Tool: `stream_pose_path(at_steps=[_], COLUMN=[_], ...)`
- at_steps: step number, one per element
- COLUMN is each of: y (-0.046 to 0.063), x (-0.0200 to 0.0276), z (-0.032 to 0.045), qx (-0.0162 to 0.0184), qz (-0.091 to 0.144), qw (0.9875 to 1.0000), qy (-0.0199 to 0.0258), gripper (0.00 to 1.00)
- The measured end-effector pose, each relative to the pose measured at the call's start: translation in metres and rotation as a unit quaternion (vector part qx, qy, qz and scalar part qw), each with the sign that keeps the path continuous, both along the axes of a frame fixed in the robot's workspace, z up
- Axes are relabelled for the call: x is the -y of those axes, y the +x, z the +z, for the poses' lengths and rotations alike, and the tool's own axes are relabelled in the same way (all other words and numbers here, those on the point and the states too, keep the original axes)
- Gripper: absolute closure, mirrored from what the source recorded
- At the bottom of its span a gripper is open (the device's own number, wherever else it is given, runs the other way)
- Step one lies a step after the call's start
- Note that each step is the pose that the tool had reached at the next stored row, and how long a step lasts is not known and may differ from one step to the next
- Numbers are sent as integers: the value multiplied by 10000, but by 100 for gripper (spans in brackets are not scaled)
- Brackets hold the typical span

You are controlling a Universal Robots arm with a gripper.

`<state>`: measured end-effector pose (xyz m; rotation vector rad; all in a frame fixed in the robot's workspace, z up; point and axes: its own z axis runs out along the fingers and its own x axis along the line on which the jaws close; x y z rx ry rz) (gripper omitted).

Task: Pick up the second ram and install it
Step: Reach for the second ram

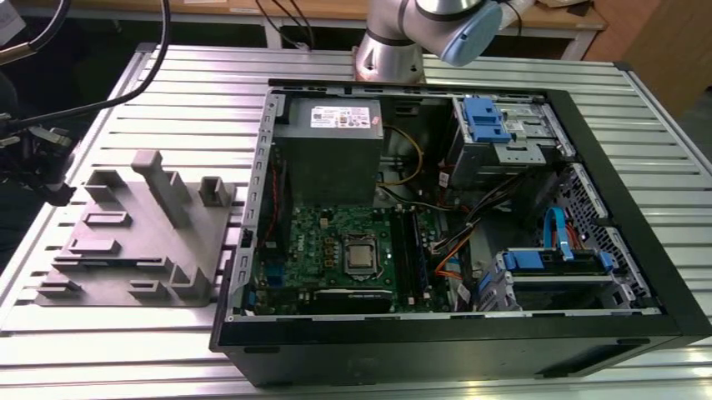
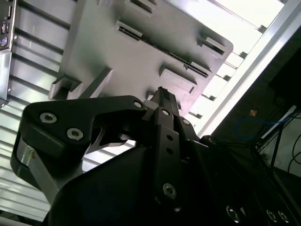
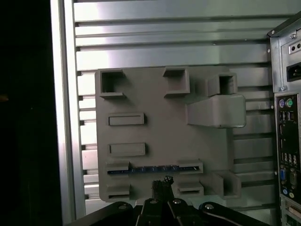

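The gripper [image 3: 162,182] hung over the grey holder [image 3: 160,117] on the table [image 3: 141,47], its jaws looking closed on nothing. The second ram [image 3: 155,169] stood on edge in the holder's slots, just beyond it. Coming down closed or off-line, I reckoned, it could knock the stick or wedge it there.

Counted: 1 open PC case [image 1: 445,342], 1 grey slotted block [image 1: 133,250], 1 ram stick [image 3: 155,169], 1 grey power-supply box [image 1: 328,162], 1 processor chip [image 1: 359,257], 1 robot arm [image 1: 389,50].
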<state>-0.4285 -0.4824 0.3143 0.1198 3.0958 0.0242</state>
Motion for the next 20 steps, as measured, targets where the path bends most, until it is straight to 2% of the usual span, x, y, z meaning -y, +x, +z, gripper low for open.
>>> stream_pose_path(at_steps=[8, 20], y=[0, -1], x=[-1, 4], z=[-126, -246], qx=[-1, -2], qz=[12, 19], qw=[10000, 10000], qy=[-10, -10], gripper=[93, 93])
